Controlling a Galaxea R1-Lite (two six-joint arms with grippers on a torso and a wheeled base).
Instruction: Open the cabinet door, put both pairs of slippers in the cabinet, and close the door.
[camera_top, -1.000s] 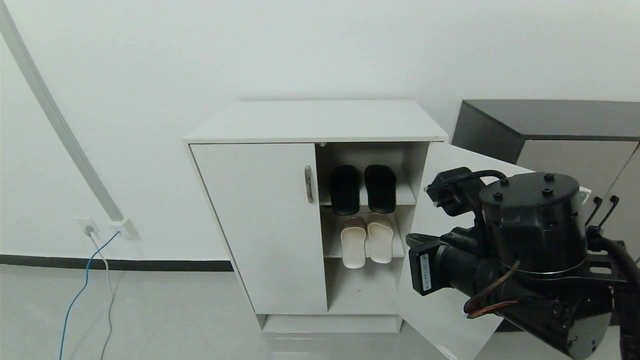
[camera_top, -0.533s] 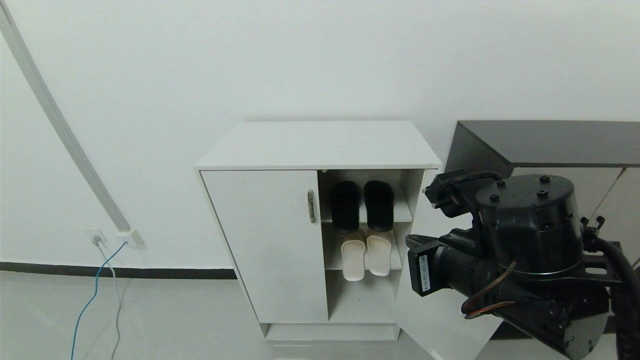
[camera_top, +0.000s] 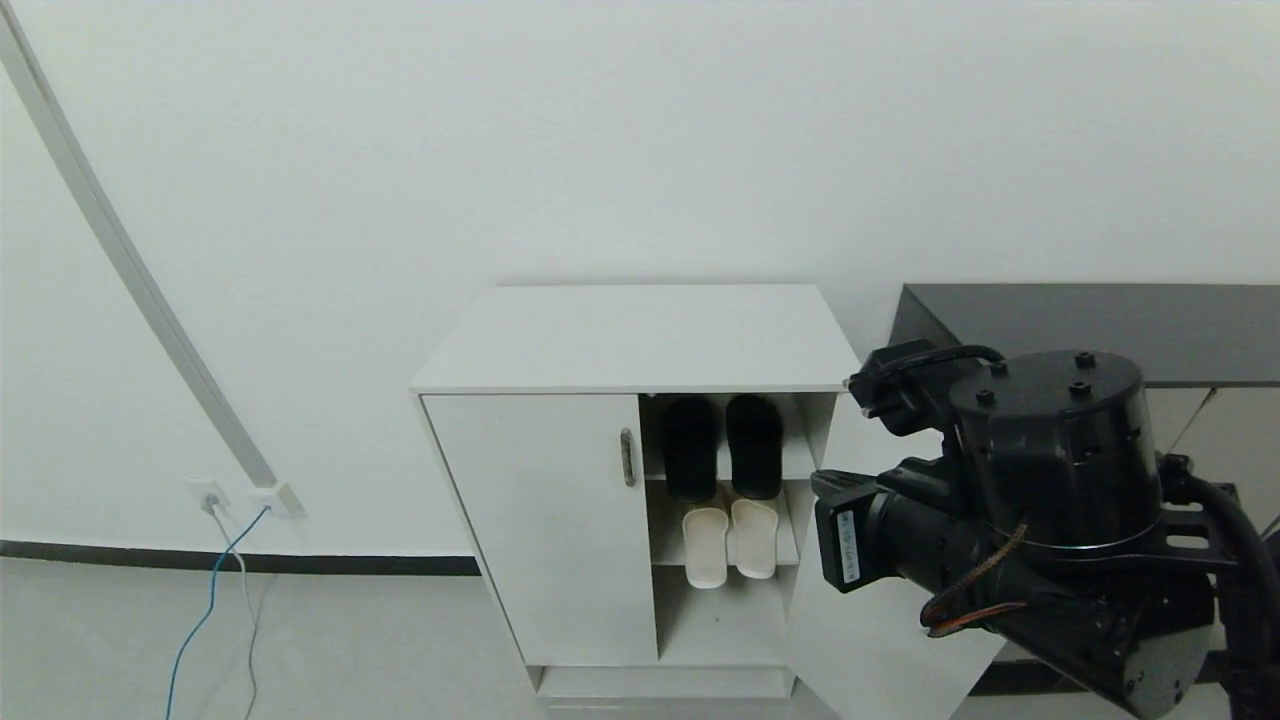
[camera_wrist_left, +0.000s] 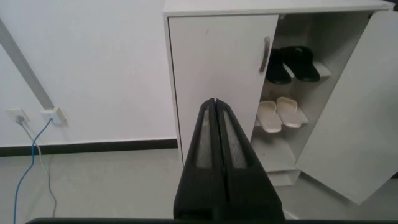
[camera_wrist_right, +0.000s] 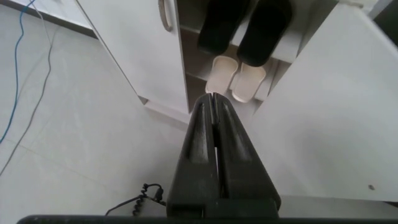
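Note:
The white cabinet stands against the wall, its left door closed and its right door swung open toward me. On the upper shelf lies a black pair of slippers; a white pair of slippers lies on the shelf below. My left gripper is shut on nothing, well back from the cabinet front, with the black slippers and white slippers beyond it. My right gripper is also shut and holds nothing, in front of the open compartment and just before the white slippers.
A dark grey unit stands right of the cabinet, behind the open door. Wall sockets with a blue cable are at the left, under a slanted wall conduit. Bare floor lies before the cabinet.
The whole head view has shifted: the cabinet now sits lower and smaller in the picture, so the camera has moved. The slippers and doors stand as before.

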